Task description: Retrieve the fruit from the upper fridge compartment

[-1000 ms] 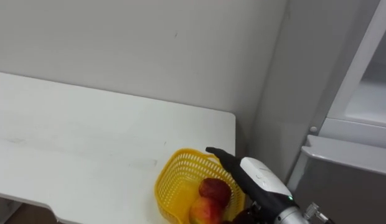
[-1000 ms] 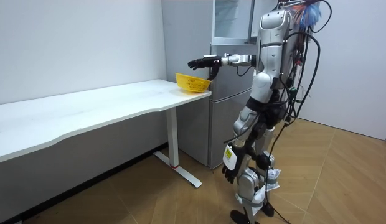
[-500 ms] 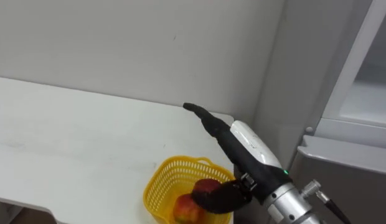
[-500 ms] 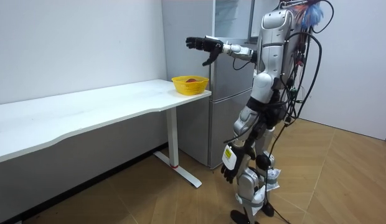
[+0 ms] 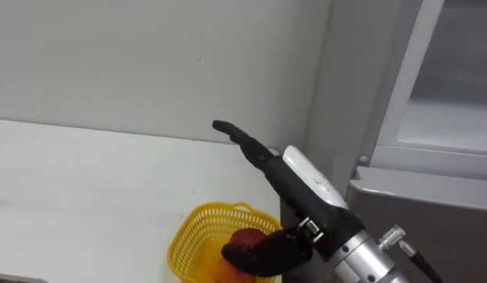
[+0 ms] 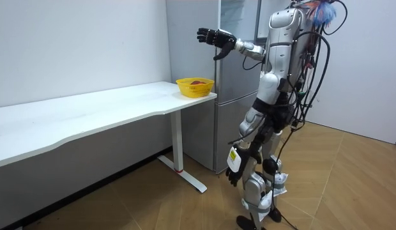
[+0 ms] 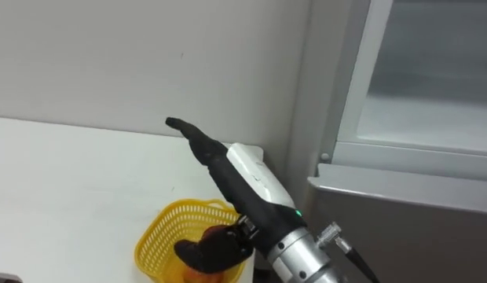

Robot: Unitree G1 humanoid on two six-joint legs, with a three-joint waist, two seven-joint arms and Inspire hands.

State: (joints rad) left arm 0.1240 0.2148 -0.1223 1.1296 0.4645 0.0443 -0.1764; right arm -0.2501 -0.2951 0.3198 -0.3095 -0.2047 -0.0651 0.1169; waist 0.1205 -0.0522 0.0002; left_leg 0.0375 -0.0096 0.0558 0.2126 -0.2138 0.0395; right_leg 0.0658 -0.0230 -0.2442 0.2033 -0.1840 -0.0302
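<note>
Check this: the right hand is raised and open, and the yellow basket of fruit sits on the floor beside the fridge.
One thing is wrong: the yellow basket sits on the white table's corner, not the floor, as the room view shows. The right hand is raised and open, and the basket holds fruit beside the fridge.

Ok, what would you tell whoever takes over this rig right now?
Right hand: open, empty, raised high, up and apart from the yellow basket.
Left hand: hangs by the thigh.
Basket: on the corner of the white table, next to the fridge.
Done: red fruit lies in the basket.
Left: probably check the upper fridge for more; its inside can't be made out.
</note>
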